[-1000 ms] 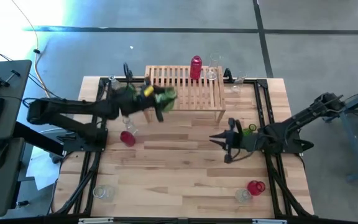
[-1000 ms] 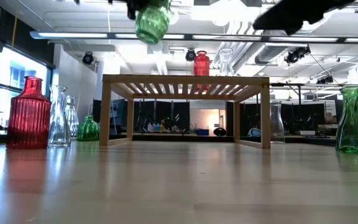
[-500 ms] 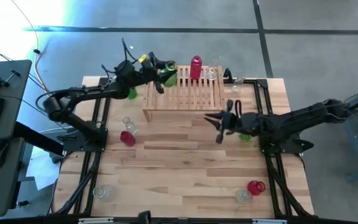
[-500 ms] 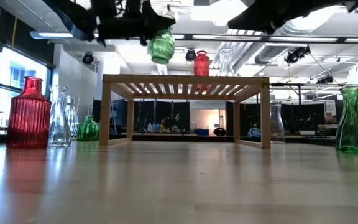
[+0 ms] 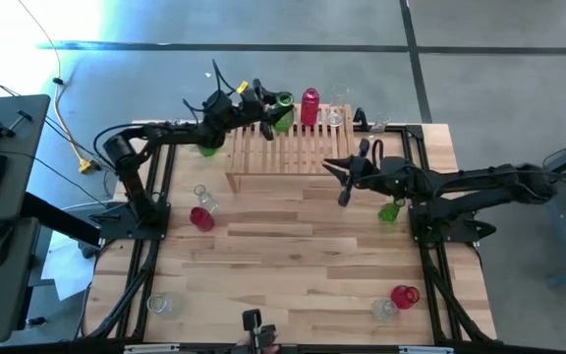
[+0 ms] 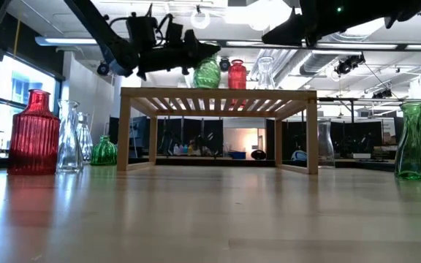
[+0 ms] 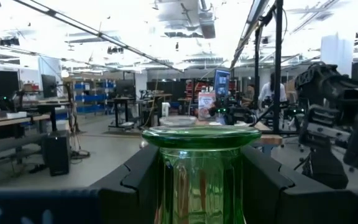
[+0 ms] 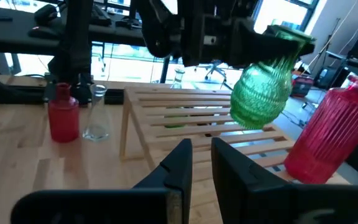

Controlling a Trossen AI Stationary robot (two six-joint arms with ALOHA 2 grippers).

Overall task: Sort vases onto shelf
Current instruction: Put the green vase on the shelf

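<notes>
Vases are what is at stake, and the biggest risk sits over the shelf (image 5: 288,147): the left gripper (image 5: 263,102) holds a green vase (image 6: 207,73) by its neck just above the slatted top, close beside the red vase (image 5: 310,106) and the clear vase (image 5: 336,114) already standing at the far edge. If it comes down off level, the round base could catch a gap between slats and tip, or swing into the red vase and knock both off the back. A lesser risk is the right arm, stretched over the table with its gripper (image 5: 347,177) near the shelf's front right corner; a careless move could bump the shelf. Smaller still, the green vase (image 5: 390,209) on the table right beside that arm could be brushed over. As for pose, the left arm reaches long from the table's left side, wrist roughly level, fingers (image 7: 135,180) clamped on the vase's neck; the right gripper's fingers (image 8: 179,163) are nearly together and hold nothing.
</notes>
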